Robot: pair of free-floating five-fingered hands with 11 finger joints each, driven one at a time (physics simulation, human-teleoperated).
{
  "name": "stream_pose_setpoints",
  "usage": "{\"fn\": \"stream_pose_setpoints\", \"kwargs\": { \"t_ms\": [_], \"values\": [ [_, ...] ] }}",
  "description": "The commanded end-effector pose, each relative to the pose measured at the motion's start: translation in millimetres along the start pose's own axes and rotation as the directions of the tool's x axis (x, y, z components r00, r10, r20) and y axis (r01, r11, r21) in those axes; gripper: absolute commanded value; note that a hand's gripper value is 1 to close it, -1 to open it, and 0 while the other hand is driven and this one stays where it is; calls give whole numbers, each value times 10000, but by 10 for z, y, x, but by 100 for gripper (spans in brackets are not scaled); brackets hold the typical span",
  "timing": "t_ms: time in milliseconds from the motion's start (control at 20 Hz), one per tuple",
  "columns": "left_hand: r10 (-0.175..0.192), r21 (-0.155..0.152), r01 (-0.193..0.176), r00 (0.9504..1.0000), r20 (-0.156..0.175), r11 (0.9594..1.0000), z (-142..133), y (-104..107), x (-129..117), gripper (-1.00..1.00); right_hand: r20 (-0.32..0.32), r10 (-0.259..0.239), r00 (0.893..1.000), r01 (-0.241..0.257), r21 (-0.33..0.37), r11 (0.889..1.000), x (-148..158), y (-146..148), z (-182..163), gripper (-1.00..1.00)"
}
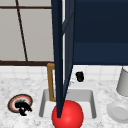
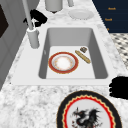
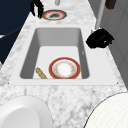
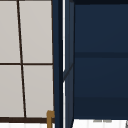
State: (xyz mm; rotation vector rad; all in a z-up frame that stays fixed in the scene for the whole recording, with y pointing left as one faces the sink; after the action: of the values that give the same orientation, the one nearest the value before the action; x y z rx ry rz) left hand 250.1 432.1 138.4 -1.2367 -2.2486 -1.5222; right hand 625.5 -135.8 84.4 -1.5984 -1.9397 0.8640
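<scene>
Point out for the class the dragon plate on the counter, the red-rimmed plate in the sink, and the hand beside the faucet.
dragon plate (image 2: pixel 88 115), left side view, on its white middle.
red-rimmed plate (image 2: pixel 63 62), left side view, on its pale centre.
right hand (image 3: pixel 99 38), right side view, on its back.

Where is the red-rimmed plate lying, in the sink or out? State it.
In. The red-rimmed plate lies flat on the floor of the sink basin, face up, beside a brown stick-like object, in both side views.

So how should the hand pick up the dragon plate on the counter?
Probably by its rim. The dragon plate lies flat on the counter, so pinch the front edge, thumb above and fingers beneath. The left hand is already beside that edge.
</scene>
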Motion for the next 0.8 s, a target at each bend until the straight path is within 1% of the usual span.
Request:
{"fn": "stream_pose_setpoints", "kwargs": {
  "t_ms": [0, 100, 150, 200, 250, 350, 400, 450, 500, 600, 650, 750],
  "values": [
    [0, 0, 0, 10000, 0, 10000, 0, 0, 0, 0, -331, -354, 9988, 367, 416, 9985, -16, 132, 171, 100],
    [0, 0, 0, 10000, 0, 10000, 0, 0, 0, 0, -305, -391, 9988, 402, 363, 9985, 9, 166, 153, 100],
    [0, 0, 0, 10000, 0, 10000, 0, 0, 0, 0, -104, -130, 9999, 132, 203, 9997, 5, 68, 48, 100],
    [0, 0, 0, 10000, 0, 10000, 0, 0, 0, 0, -82, -46, 10000, 47, 53, 10000, 16, 49, 6, 100],
    [0, 0, 0, 10000, 0, 10000, 0, 0, 0, 0, -67, -30, 10000, 30, 51, 10000, 5, 39, -4, -100],
    [0, 0, 0, 10000, 0, 10000, 0, 0, 0, 0, -212, -159, 9996, 155, -169, 9997, -56, -46, -16, -100],
    [0, 0, 0, 10000, 0, 10000, 0, 0, 0, 0, -245, -183, 9995, 182, -36, 9998, -67, -60, -34, -100],
    [0, 0, 0, 10000, 0, 10000, 0, 0, 0, 0, -287, -220, 9993, 225, 190, 9996, -84, -134, -65, -100],
    [0, 0, 0, 10000, 0, 10000, 0, 0, 0, 0, -293, -231, 9993, 240, 306, 9992, -101, -151, -73, -100],
    [0, 0, 0, 10000, 0, 10000, 0, 0, 0, 0, -363, -349, 9987, 376, 784, 9962, -113, -220, -95, -100],
    [0, 0, 0, 10000, 0, 10000, 0, 0, 0, 0, -384, -401, 9985, 441, 1099, 9930, -116, -198, -84, -100],
    [0, 0, 0, 10000, 0, 10000, 0, 0, 0, 0, -508, -498, 9975, 569, 1500, 9870, -135, -181, -75, -100]
  ]
}}
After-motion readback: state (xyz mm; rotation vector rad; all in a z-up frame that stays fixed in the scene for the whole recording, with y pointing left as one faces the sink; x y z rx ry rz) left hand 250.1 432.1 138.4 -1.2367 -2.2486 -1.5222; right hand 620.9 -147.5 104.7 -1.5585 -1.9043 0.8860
